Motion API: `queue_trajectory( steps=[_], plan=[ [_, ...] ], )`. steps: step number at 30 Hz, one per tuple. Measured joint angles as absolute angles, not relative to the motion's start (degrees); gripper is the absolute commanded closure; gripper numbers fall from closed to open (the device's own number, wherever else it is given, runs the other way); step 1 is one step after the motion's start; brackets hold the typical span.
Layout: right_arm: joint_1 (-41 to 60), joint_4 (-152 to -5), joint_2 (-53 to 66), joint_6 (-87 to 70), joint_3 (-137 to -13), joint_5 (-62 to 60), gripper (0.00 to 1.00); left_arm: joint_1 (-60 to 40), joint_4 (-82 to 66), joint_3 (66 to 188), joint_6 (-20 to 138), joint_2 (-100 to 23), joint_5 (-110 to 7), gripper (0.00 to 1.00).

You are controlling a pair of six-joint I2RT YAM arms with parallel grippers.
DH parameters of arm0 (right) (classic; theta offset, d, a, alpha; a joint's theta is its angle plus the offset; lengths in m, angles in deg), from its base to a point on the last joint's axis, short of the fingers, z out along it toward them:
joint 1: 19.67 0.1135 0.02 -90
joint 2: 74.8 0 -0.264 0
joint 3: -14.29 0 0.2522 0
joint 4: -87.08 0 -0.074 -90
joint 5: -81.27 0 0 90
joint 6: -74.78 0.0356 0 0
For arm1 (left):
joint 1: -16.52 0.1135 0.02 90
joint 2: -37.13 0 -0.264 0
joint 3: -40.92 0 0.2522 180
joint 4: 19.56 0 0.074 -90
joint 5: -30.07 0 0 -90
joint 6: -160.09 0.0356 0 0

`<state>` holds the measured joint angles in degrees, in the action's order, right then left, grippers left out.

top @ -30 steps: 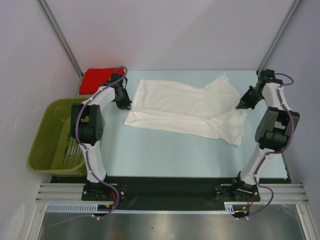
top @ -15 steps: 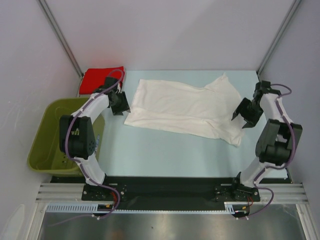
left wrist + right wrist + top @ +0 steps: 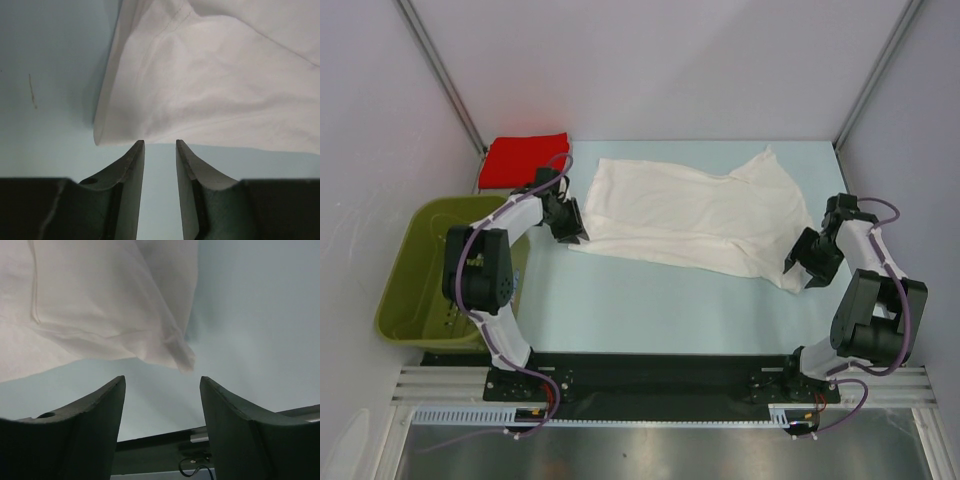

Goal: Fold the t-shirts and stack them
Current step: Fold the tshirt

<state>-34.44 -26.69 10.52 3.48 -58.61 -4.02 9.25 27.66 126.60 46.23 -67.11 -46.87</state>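
The white t-shirt (image 3: 690, 215) lies spread out across the light blue table, its bottom hem to the left and a sleeve to the back right. The red t-shirt (image 3: 525, 158) sits folded at the back left corner. My left gripper (image 3: 570, 228) is at the white shirt's near left corner. In the left wrist view, my left gripper (image 3: 160, 145) is open by a narrow gap with only table between its fingers, and the hem (image 3: 150, 125) lies just past the tips. My right gripper (image 3: 798, 262) stands partly open by the near right corner. That cloth corner (image 3: 186, 362) lies just ahead of my right gripper (image 3: 162, 382).
An olive-green plastic basket (image 3: 408, 272) stands off the table's left edge, beside the left arm. The enclosure's walls close in on the back and both sides. Bare table (image 3: 660, 300) runs between the shirt and the black base rail.
Both grippers were shut at the shirt's left and right edges a second ago. Both have since let go, opened and moved nearer, to the shirt's near corners. The shirt lies about as before.
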Motion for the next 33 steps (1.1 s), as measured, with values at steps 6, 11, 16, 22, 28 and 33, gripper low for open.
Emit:
queue_trajectory(
  steps=[6,11,16,22,28,33],
  plan=[
    [-34.46,-28.39,12.01,2.47,-58.61,-5.92,0.48,9.25,27.33,125.81,46.80,-68.91,-46.70,0.66],
    [-34.39,-28.44,12.99,2.69,-58.61,-7.06,0.57,9.25,26.87,125.20,46.85,-70.02,-46.65,0.68],
    [-34.35,-28.24,13.82,2.98,-58.61,-8.39,0.57,9.25,26.61,124.78,46.82,-70.66,-46.67,0.68],
    [-34.42,-28.00,15.31,3.59,-58.61,-10.99,0.73,9.25,26.45,124.78,46.85,-70.98,-46.70,0.68],
    [-35.44,-27.78,16.60,4.53,-58.72,-14.64,1.00,9.25,26.41,124.81,47.22,-71.27,-46.92,0.69],
    [-35.64,-27.67,16.73,4.66,-61.49,-18.40,1.00,9.27,26.41,124.81,47.24,-71.33,-47.00,0.70]
  ],
)
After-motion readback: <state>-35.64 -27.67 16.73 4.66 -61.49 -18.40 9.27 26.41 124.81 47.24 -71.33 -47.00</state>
